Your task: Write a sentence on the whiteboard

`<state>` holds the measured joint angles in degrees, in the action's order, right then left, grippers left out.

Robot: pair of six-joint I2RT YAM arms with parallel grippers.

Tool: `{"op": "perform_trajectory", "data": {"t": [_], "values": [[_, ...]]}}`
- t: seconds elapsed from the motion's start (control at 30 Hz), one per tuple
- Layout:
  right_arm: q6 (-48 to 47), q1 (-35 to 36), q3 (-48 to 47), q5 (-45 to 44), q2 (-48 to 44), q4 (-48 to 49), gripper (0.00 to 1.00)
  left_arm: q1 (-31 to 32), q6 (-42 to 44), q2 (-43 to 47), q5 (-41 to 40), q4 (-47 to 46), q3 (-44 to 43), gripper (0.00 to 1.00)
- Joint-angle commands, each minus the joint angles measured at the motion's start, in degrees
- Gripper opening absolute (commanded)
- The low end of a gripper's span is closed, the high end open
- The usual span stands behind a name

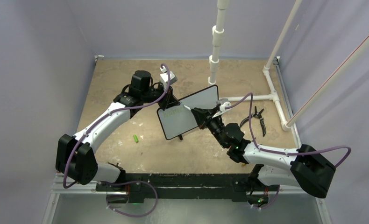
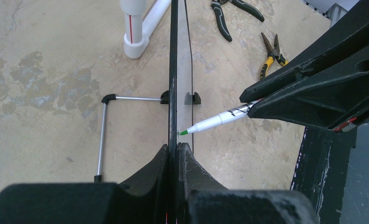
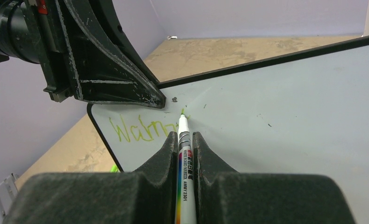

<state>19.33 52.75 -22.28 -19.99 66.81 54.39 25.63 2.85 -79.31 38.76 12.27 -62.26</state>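
Observation:
The whiteboard (image 1: 192,116) is a small white board with a thin black frame, held tilted above the table. My left gripper (image 1: 169,100) is shut on its upper left edge; in the left wrist view the board (image 2: 173,70) shows edge-on between my fingers (image 2: 176,150). My right gripper (image 1: 202,114) is shut on a white marker (image 3: 184,186) with a green tip. The tip (image 3: 182,115) touches the board (image 3: 290,102). Green handwriting (image 3: 143,129) in one line runs on the board's left part. The marker also shows in the left wrist view (image 2: 215,122).
A green marker cap (image 1: 136,138) lies on the table at the left. Pliers (image 1: 257,119) lie right of the board, also in the left wrist view (image 2: 271,53). White PVC pipes (image 1: 266,98) stand at the back right. The board's wire stand (image 2: 103,135) hangs below.

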Motion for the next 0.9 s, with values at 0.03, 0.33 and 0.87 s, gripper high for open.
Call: {"op": "perform_trajectory", "data": {"t": [0.03, 0.33, 0.87], "values": [[1.26, -0.28, -0.04, -0.84, 0.87, -2.09, 0.0, 0.12, 2.51, 0.29, 1.29, -0.54, -0.62, 0.0], [2.85, -0.28, 1.01, -1.03, 0.61, -3.77, 0.0, 0.12, 2.5, 0.38, 1.31, -0.64, -0.58, 0.0], [3.69, -0.28, 1.32, -2.04, 0.17, -5.53, 0.0, 0.12, 2.42, 0.29, 1.31, -0.92, -0.5, 0.0]]}}
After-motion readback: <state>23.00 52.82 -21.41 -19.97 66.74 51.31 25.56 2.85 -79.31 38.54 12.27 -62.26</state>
